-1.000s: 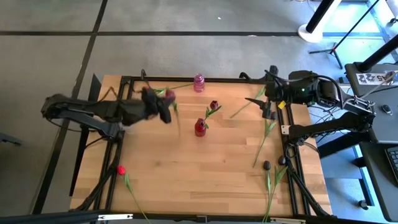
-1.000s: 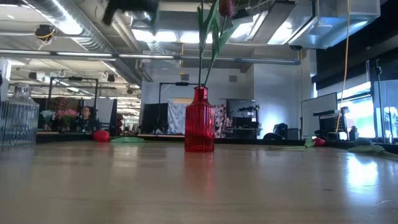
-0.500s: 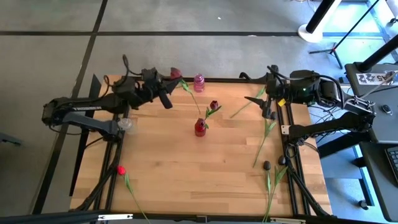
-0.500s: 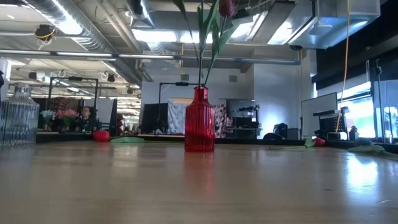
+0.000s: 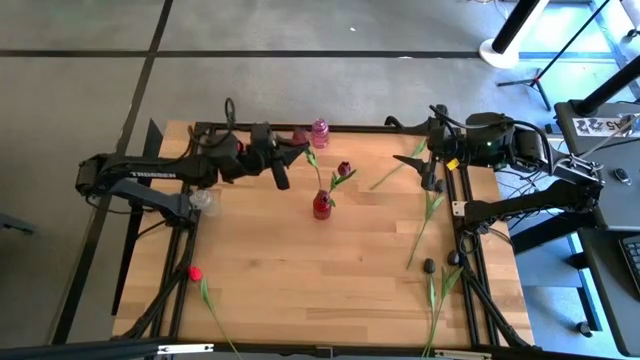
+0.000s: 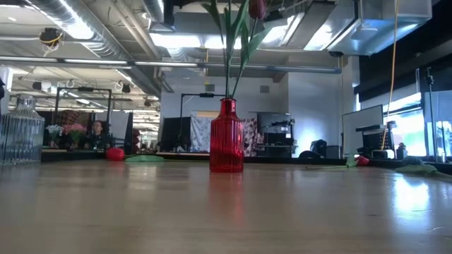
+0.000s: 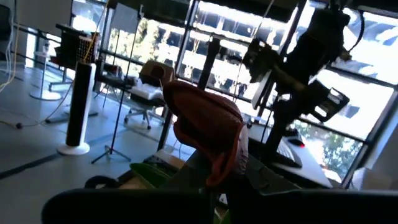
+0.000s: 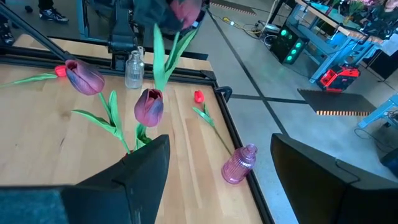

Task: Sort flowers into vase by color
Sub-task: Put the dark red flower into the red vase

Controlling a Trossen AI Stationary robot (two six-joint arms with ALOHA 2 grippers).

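Movement since a second ago is all on the left side: the left gripper point(image 5: 290, 152) is now sitting farther toward the right and the table's far edge than before, when it was hanging over the left-centre of the table. It has carried a red tulip point(image 5: 299, 137) with it; the head is now held up in the air, and the green stem is slanting down toward the red vase point(image 5: 321, 205) at the table's middle. The left jaws are standing nearly closed, pinching that tulip just below its head, as the left wrist view is showing with the head point(image 7: 208, 134) filling the frame.

The left arm is reaching out high and almost level from the table's left edge, its wrist turned toward the vases. The right gripper point(image 5: 428, 172) is waiting unmoved at the far right edge, jaws wide and holding nothing.

A maroon tulip point(image 5: 344, 170) is standing in the red vase. Another red tulip point(image 5: 195, 273) is lying near the left front corner, and more flowers point(image 5: 428, 212) are lying along the right side. A clear vase point(image 5: 203, 201) is standing under the left arm.
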